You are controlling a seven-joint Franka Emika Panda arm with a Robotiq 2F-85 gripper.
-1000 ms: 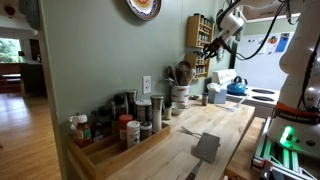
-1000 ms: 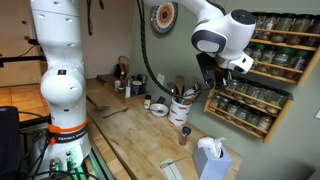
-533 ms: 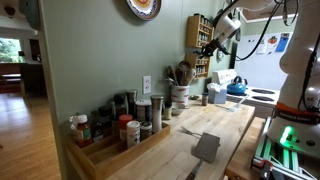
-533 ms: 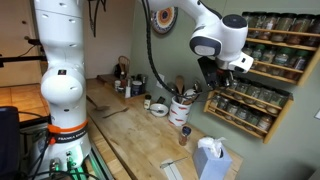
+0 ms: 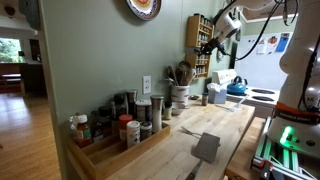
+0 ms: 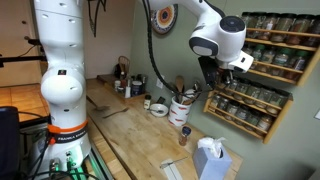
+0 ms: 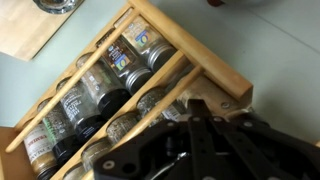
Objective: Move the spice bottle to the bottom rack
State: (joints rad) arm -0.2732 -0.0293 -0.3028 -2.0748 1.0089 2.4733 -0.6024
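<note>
The narrow light-wood wall rack (image 5: 199, 30) holds several tiers of small spice bottles in both exterior views (image 6: 262, 62). Its bottom rack (image 6: 240, 120) is the lowest shelf. In the wrist view this shelf's end slot (image 7: 205, 98) shows bare wood beside its bottles (image 7: 125, 125). My gripper (image 6: 213, 78) hangs at the lower near end of the rack, as the exterior view from the side also shows (image 5: 208, 46). In the wrist view the dark fingers (image 7: 190, 150) are drawn together, with no bottle between them.
A utensil crock (image 6: 181, 108) stands on the wooden counter below the rack. A long stepped wooden tray of larger jars (image 5: 120, 135) sits along the wall. A blue kettle (image 5: 236, 87), a tissue box (image 6: 210, 160) and a wall clock (image 5: 143, 8) are also here.
The gripper has shifted slightly away from the rack's end and a little up. The fingers have drawn together.
</note>
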